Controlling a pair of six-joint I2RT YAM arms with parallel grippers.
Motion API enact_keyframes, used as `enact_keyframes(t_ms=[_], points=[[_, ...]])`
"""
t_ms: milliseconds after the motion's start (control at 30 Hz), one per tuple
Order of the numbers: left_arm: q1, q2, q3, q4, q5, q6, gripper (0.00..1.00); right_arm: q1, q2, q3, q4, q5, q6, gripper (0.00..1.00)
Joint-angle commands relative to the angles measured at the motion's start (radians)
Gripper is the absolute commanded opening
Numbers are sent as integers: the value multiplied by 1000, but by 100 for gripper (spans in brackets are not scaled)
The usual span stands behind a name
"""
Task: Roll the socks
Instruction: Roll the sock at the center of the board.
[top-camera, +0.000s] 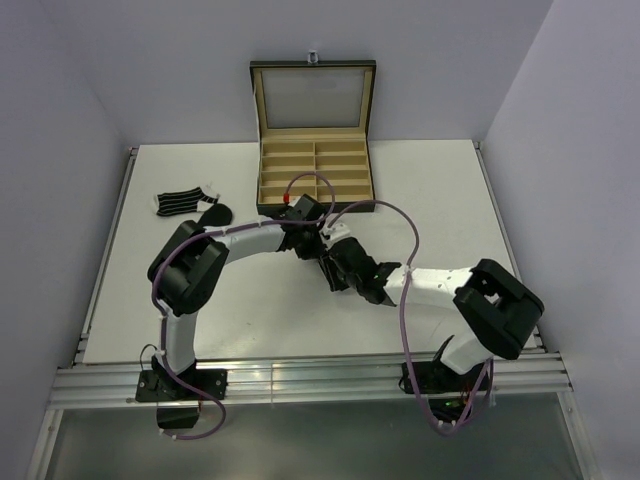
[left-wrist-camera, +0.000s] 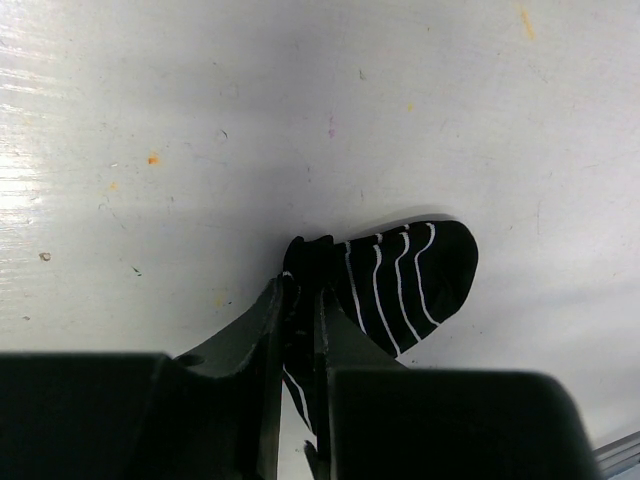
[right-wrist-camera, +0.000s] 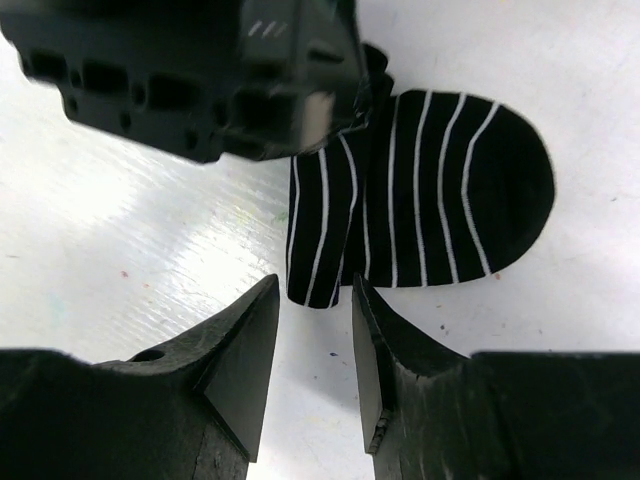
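1. White table top (top-camera: 250, 310): carries everything listed below. Both arms reach in to meet near its middle.
2. Short black fabric sock with thin white stripes (right-wrist-camera: 440, 190): lies folded on the table under the two wrists. Its rounded end rests flat and free. The overhead view hides it beneath the grippers.
3. Left gripper (left-wrist-camera: 300, 300): the fingers are pressed together on the bunched edge of this sock, with fabric pinched between them.
4. Right gripper (right-wrist-camera: 315, 320): the fingers are slightly parted with bare table showing between them. The tips are just short of the sock's folded edge and grip nothing.
5. Obstruction: in the right wrist view the left gripper's black housing covers the sock's upper left part.
6. Second black-and-white striped sock (top-camera: 178, 203): lies flat near the table's left edge, well apart from the grippers.
7. Plain black sock (top-camera: 214, 214): lies just beside the second striped one, on its right.
8. Black compartmented box with tan lining (top-camera: 315, 170): sits at the far edge with its lid raised, just beyond the left wrist.
9. Purple cable (top-camera: 405, 235): loops above both forearms.
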Motion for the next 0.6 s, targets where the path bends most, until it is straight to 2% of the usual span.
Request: enact_keyframes(t_ms=[0, 233, 333, 367, 400, 500, 567], points=[[0, 64, -15, -124, -33, 53, 6, 35, 33, 42, 39, 102, -33, 43], [0, 62, -28, -110, -16, 44, 5, 64, 99, 70, 40, 143, -25, 41], [0, 61, -34, -106, -14, 42, 6, 66, 118, 79, 31, 164, -19, 34], [2, 59, -35, -104, -13, 39, 6, 66, 121, 82, 22, 168, -18, 30], [0, 58, -38, -101, -11, 40, 6, 67, 122, 83, 19, 168, -12, 19], [3, 38, -60, -72, -2, 28, 13, 64, 115, 79, 2, 149, 5, 0], [12, 7, -98, -43, 12, 8, 22, 41, 104, 68, -4, 79, 30, 0]])
